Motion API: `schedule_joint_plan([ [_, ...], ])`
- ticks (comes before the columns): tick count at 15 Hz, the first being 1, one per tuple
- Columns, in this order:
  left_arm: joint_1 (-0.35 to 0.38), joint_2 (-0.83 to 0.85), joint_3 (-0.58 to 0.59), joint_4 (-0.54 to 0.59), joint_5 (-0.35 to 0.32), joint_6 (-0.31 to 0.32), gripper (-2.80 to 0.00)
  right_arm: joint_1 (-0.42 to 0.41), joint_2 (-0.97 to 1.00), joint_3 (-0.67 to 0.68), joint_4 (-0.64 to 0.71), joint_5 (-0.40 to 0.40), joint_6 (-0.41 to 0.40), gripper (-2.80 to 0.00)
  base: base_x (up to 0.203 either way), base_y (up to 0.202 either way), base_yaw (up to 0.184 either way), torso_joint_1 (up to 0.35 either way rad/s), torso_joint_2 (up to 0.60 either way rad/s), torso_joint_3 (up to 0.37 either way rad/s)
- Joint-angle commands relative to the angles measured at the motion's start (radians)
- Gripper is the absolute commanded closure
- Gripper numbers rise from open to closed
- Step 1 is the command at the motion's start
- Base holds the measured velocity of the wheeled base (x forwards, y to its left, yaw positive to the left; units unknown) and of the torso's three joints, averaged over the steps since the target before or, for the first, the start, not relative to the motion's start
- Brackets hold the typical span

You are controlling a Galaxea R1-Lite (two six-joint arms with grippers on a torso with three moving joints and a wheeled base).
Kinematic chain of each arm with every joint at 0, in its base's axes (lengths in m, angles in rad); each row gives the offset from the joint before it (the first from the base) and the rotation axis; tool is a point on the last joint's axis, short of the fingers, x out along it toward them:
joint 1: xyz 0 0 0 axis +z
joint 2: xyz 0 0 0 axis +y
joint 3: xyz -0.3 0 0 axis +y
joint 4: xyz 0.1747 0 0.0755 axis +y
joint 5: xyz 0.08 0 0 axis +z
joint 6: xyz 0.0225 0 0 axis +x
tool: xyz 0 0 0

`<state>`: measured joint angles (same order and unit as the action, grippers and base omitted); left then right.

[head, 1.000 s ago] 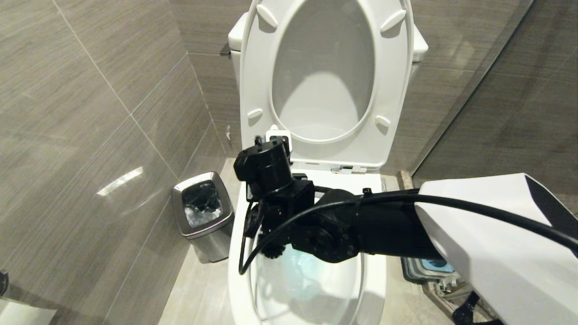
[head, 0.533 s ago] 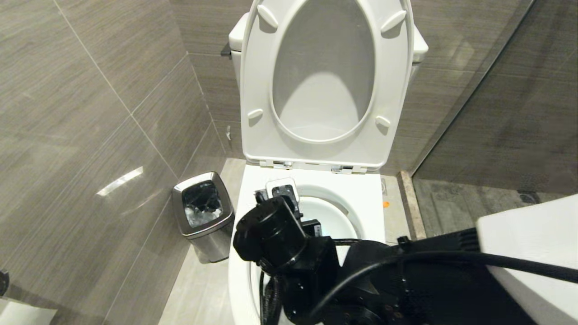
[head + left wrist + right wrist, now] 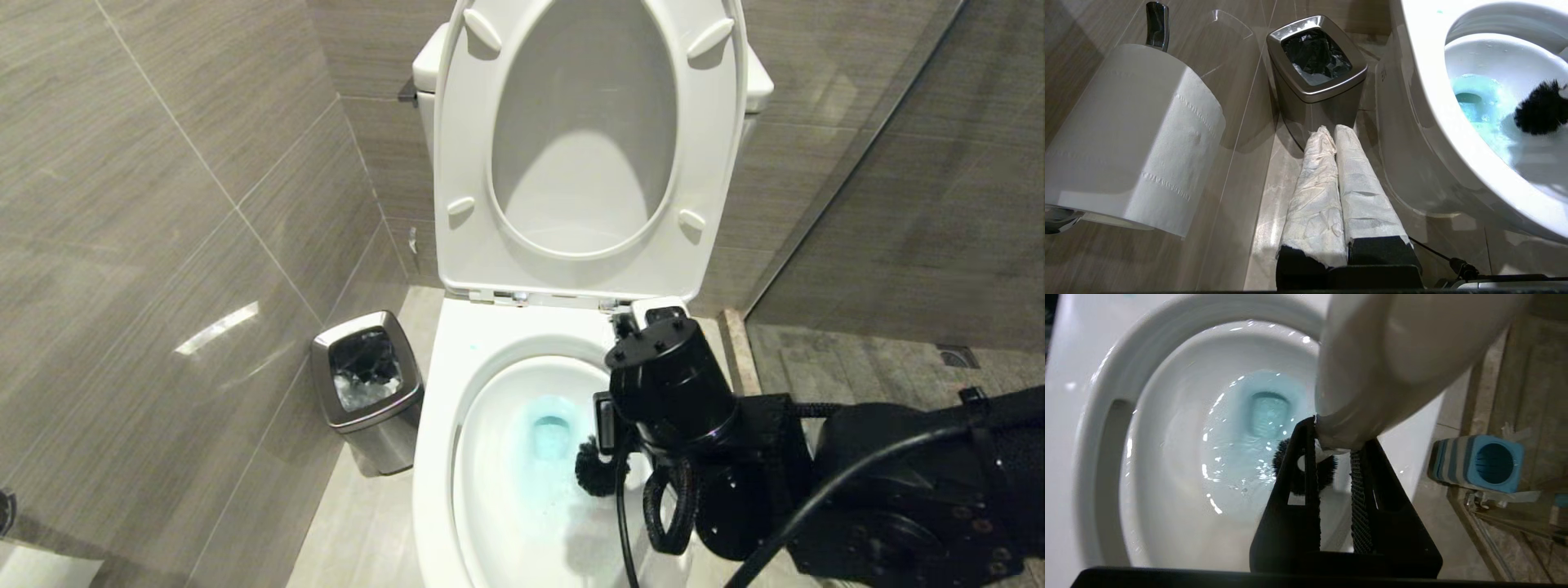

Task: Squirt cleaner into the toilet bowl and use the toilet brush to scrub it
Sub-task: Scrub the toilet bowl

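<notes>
The white toilet bowl (image 3: 433,457) stands open, seat and lid raised. Turquoise cleaner (image 3: 549,433) pools at its bottom and tints the water. My right gripper (image 3: 1333,435) is shut on the thick white handle (image 3: 1392,355) of the toilet brush. It hangs over the bowl's right side, under my right wrist (image 3: 678,400). The black bristle head (image 3: 594,467) lies against the bowl's right inner wall, beside the blue pool. It also shows in the left wrist view, bristle head (image 3: 1539,108). My left gripper (image 3: 1333,132), its fingers wrapped in white, is shut and empty, parked low left of the toilet.
A small steel bin (image 3: 367,392) stands on the floor left of the toilet, against the tiled wall. A toilet roll (image 3: 1135,134) hangs on that wall near my left gripper. The blue brush holder (image 3: 1478,463) stands on the floor right of the toilet.
My right arm has swung with the brush from the bowl's left side across to its right side. The brush head now rests at the right wall. The left arm has not moved.
</notes>
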<state>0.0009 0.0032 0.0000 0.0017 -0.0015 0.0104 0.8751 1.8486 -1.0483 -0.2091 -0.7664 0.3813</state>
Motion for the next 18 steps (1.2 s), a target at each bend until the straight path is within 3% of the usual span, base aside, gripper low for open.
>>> schedule_joint_plan([
  [1, 0.002, 0.0, 0.0, 0.0, 0.0, 0.0, 0.0, -0.063, 0.011, -0.019, -0.011, -0.005, 0.001, 0.0, 0.0, 0.0, 0.0, 0.0, 0.0, 0.0],
  [5, 0.002, 0.0, 0.001, 0.0, 0.0, -0.001, 0.0, -0.123, 0.143, -0.126, -0.16, -0.004, -0.066, 0.0, 0.0, 0.0, 0.0, 0.0, 0.0, 0.0],
  [11, 0.001, 0.0, 0.0, 0.0, 0.0, -0.004, 0.0, -0.136, 0.362, -0.485, -0.241, 0.003, -0.147, 0.0, 0.0, 0.0, 0.0, 0.0, 0.0, 0.0],
  [16, 0.002, 0.0, 0.0, 0.0, 0.0, -0.004, 0.0, -0.067, 0.478, -0.724, -0.178, 0.004, -0.165, 0.0, 0.0, 0.0, 0.0, 0.0, 0.0, 0.0],
  [18, 0.001, 0.0, 0.0, 0.0, 0.0, -0.004, 0.0, -0.002, 0.494, -0.746, -0.151, 0.004, -0.161, 0.0, 0.0, 0.0, 0.0, 0.0, 0.0, 0.0],
])
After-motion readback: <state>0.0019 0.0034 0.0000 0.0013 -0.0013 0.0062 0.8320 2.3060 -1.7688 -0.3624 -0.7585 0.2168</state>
